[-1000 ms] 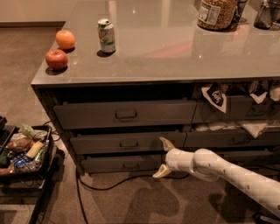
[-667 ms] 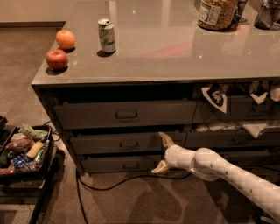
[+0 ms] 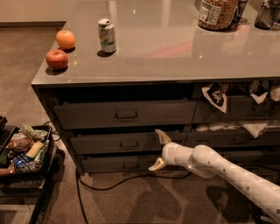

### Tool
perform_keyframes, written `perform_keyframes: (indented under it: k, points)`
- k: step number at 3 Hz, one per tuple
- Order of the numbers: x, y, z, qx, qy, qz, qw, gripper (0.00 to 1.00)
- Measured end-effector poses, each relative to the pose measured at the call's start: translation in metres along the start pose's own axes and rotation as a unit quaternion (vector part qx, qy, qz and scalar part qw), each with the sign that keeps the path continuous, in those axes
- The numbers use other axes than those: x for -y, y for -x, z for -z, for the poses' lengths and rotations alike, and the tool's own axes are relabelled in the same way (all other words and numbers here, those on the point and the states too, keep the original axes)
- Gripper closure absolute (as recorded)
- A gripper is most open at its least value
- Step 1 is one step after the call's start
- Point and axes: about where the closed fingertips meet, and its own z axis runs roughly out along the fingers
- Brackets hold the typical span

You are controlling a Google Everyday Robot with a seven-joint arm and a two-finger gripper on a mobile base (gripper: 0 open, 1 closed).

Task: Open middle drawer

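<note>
The middle drawer [image 3: 100,144] is the low dark grey front between a taller drawer [image 3: 124,114] above and a lower one [image 3: 118,164] beneath. Its small loop handle [image 3: 129,144] sits at the centre. The front stands about level with its neighbours and no interior shows. My gripper [image 3: 160,150] is open, on a white arm coming in from the lower right. It hovers in front of the drawer's right end, a short way right of the handle. One tan fingertip [image 3: 162,136] is at the drawer's top edge, the other [image 3: 156,165] over the lowest drawer.
On the counter top [image 3: 175,48] stand an apple [image 3: 57,59], an orange [image 3: 65,39], a can [image 3: 106,36] and a jar [image 3: 217,13]. A black tray [image 3: 24,151] of snacks sits on a raised cart at left. A cable [image 3: 113,184] runs along the floor. Packets hang from the right-hand drawers [image 3: 236,109].
The gripper has shifted slightly left and upward, closer to the middle drawer's front. The drawers and counter items have not moved.
</note>
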Motion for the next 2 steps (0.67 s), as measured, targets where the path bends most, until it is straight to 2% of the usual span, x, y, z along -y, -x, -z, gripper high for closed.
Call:
perform_keyframes:
  k: [1,2]
  points:
    - [-0.003,-0.013,-0.010,0.005,0.002,-0.004,1.0000,0.00]
    - [0.001,-0.027,-0.019,0.006,-0.008,-0.005,0.9999,0.00]
